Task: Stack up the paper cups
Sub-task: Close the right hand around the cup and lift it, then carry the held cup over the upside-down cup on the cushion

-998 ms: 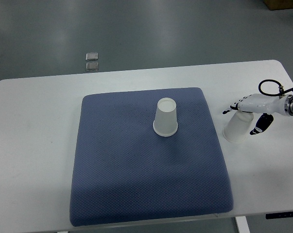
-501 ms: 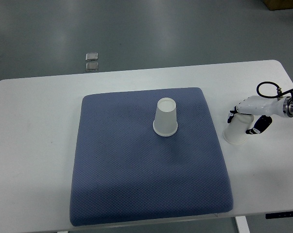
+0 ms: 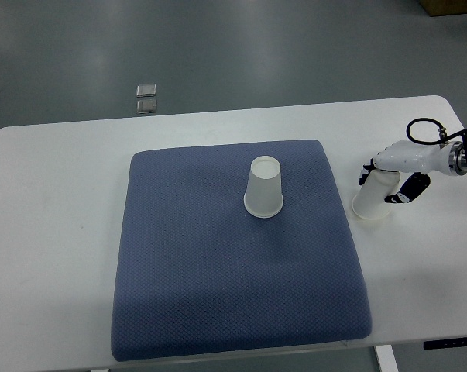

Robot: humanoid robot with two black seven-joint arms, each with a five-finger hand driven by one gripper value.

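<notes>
One white paper cup (image 3: 264, 187) stands upside down on the blue mat (image 3: 218, 271), a little above the mat's middle. A second white paper cup (image 3: 373, 198) is upside down and tilted over the white table, just right of the mat's right edge. My right hand (image 3: 388, 177) comes in from the right edge and is shut on this second cup near its upper end, with dark fingertips (image 3: 401, 197) showing on the cup's right side. The left arm does not show.
The white table (image 3: 55, 232) carries the mat, with its right edge just beyond my hand. A black cable loop (image 3: 423, 132) rises from the right wrist. Two small metal plates (image 3: 147, 98) lie on the grey floor behind the table.
The right hand has closed around the second cup and carried it slightly up and to the left, toward the mat. The cup on the mat has not moved.
</notes>
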